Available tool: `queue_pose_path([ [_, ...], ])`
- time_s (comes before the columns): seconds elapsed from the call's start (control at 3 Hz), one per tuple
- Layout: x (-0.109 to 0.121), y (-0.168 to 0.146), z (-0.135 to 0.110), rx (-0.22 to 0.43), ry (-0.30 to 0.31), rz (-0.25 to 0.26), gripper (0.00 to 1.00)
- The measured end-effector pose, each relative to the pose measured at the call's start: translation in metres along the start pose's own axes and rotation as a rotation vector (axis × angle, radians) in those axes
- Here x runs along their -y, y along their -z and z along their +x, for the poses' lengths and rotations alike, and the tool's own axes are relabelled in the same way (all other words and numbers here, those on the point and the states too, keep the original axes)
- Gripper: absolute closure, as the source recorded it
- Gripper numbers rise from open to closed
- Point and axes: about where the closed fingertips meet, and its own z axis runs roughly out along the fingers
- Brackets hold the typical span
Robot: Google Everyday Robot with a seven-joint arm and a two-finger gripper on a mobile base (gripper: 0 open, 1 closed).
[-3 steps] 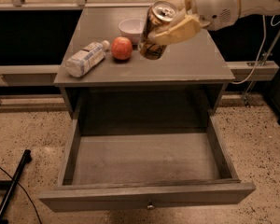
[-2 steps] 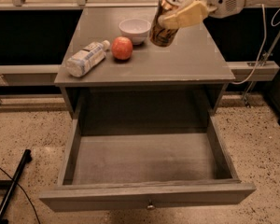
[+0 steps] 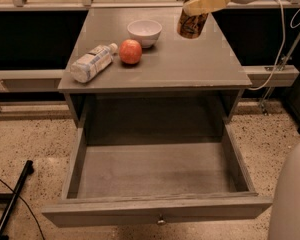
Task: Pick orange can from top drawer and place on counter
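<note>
1. Jaws at top right, over the rear right of the desk, clamped on the upper part of the can; can tilted
2. A second ago the can hung just beside the bowl; now it sits further right and back, apart from it
3. Drawer open, nothing visible inside, so the pick looks done
4. The can's base is above the desk, not touching it; probably left: set upright, release
5. Apple and bottle well left, out of the way
</note>
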Motion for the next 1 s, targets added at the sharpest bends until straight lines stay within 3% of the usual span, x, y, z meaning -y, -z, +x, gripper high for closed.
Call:
queue_pose_path([
  [0.33,0.013,-0.008,0.039,-0.118,-0.050,0.030,1.00],
  [0.67,0.011,-0.024,0.081,-0.171,-0.071,0.008,1.00],
  [1.0,0.012,-0.056,0.112,-0.215,-0.042,-0.038,0.97],
])
